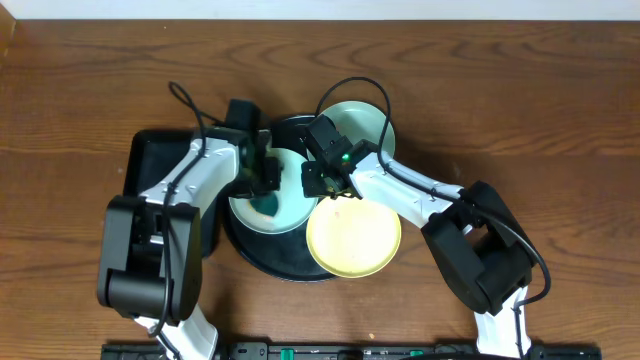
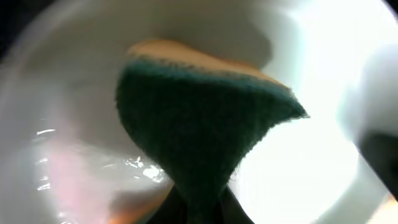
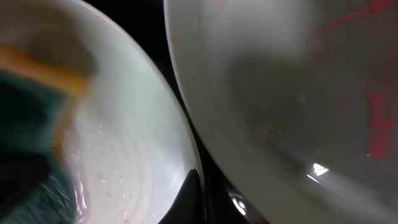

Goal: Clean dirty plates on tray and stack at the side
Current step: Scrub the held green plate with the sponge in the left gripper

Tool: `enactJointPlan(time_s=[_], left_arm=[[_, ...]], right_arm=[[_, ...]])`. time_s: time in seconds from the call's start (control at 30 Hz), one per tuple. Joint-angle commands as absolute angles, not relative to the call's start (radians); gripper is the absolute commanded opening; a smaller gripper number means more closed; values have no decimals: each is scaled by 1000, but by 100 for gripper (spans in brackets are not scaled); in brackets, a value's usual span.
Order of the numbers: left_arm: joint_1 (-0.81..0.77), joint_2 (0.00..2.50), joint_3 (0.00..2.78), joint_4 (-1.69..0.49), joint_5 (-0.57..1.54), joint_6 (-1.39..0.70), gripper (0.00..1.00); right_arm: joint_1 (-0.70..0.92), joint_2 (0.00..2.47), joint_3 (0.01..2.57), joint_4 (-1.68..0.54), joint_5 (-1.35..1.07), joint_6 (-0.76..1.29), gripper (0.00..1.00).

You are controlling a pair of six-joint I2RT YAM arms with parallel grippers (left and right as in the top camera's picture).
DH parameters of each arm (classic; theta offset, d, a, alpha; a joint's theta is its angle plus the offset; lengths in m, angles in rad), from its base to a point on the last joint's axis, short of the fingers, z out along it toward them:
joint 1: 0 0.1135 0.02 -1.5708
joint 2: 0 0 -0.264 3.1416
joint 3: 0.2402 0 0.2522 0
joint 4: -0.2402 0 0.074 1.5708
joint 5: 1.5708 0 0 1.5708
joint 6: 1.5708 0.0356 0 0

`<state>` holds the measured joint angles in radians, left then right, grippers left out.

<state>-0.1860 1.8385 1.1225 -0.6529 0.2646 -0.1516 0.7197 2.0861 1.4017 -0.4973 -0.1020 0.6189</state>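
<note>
Teal sponge [image 2: 199, 124] sits pinched in the left gripper [image 1: 262, 180], pressed onto the mint plate [image 1: 292, 212] on the black tray [image 1: 265, 262]. The right gripper [image 1: 312, 185], jaws closed, pinches that plate's rim. Scrubbing looks to be the step in hand; the next move calls for lifting the plate aside to stack.

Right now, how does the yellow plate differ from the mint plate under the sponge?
The yellow plate is bare; the mint plate has the teal sponge on it, held by the left gripper. The yellow plate lies at the front right of the tray, the mint plate at its left. Colours differ: pale yellow, pale green. Both are small and round.
</note>
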Motion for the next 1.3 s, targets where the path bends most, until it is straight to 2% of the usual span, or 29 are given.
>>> enactJointPlan(time_s=[0.0, 0.17, 0.33, 0.43, 0.53, 0.7, 0.97, 1.07, 1.27], left_arm=[[-201, 1877, 1110, -653, 430, -75, 8], [-152, 1877, 1124, -653, 429, -108, 7], [-107, 1874, 1128, -713, 129, -472, 7], [-107, 1874, 1128, -745, 97, -499, 7], [-113, 1873, 1128, -753, 205, -407, 7], [-112, 1873, 1128, -747, 567, -149, 7], [-112, 1874, 1128, -736, 606, -152, 7], [-112, 1873, 1128, -747, 527, -210, 7], [-112, 1873, 1128, -818, 108, -407, 7]], right_arm=[[727, 2101, 1419, -497, -94, 605, 1], [727, 2101, 1419, -497, -94, 605, 1], [727, 2101, 1419, -497, -94, 605, 1], [727, 2101, 1419, -497, -94, 605, 1], [727, 2101, 1419, -497, -94, 605, 1], [727, 2101, 1419, -497, -94, 605, 1], [727, 2101, 1419, -497, -94, 605, 1], [727, 2101, 1419, -497, -94, 605, 1], [727, 2101, 1419, -497, -94, 605, 1]])
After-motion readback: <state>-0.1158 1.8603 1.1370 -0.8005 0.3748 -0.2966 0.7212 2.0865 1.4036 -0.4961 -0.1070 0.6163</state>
